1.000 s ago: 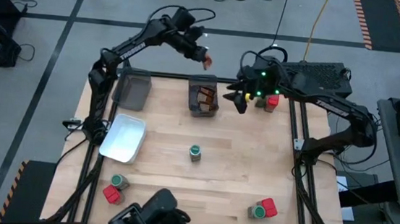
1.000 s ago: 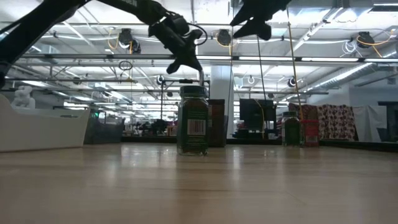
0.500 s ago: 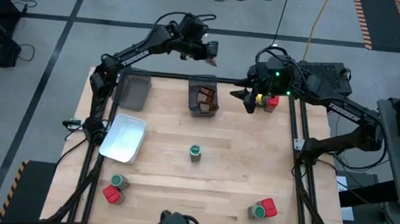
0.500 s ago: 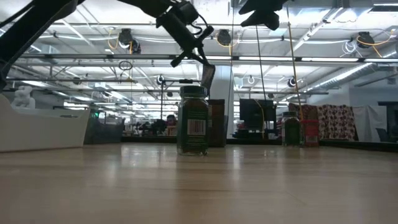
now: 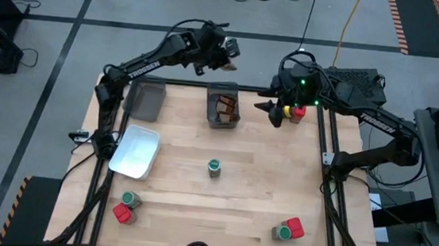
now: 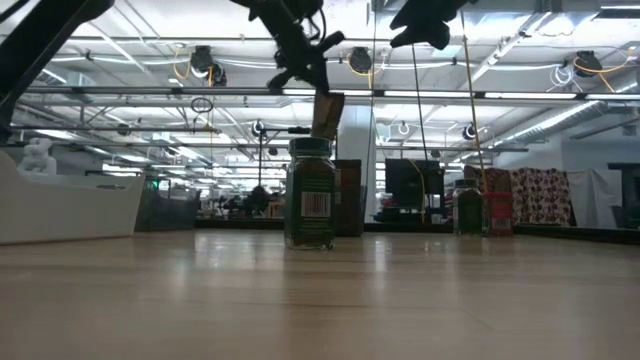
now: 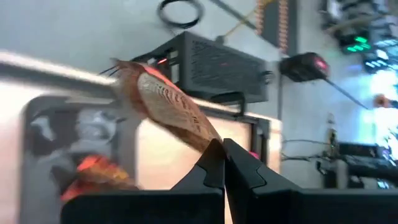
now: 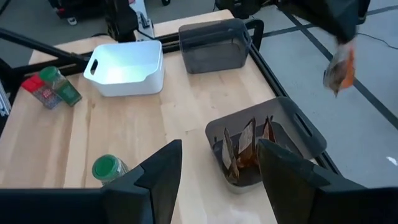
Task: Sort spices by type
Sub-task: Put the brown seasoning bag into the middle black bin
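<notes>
The wooden table (image 5: 263, 175) carries two grey bins (image 5: 147, 98) at its far edge (one (image 5: 222, 107) holds packets), a white tray (image 5: 135, 151) left, a jar (image 5: 214, 167) mid-table, and jar-and-red-block pairs (image 5: 125, 207) near both front corners.

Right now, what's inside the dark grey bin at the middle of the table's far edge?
The middle bin holds several brown-orange packets standing on edge. Its floor under them is hidden. The left gripper holds one more packet beyond the bin's far edge.
</notes>
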